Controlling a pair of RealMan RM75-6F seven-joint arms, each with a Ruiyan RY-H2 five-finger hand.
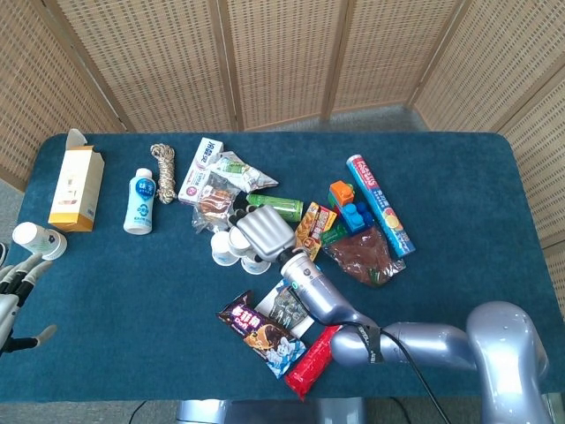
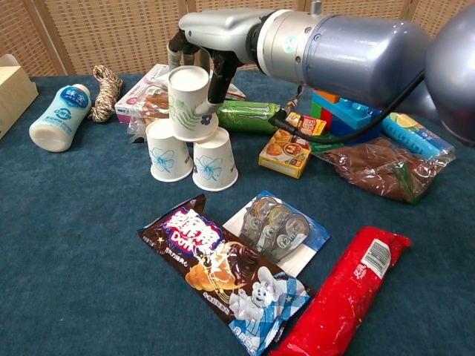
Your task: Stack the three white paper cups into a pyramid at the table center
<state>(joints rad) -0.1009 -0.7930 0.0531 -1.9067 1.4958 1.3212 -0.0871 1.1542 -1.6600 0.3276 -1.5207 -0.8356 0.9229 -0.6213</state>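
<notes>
White paper cups: three, top cup (image 2: 190,102) held by right hand (image 2: 211,33), fingers (image 2: 220,70) gripping its sides, on two upturned base cups (image 2: 191,158).

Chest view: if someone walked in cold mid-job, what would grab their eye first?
The right robot hand holding the top paper cup over two upside-down base paper cups left of centre, with the big grey right arm filling the upper right. Next, the bright red snack packet at lower right and the brown chocolate snack wrapper in the foreground on the blue table.
</notes>
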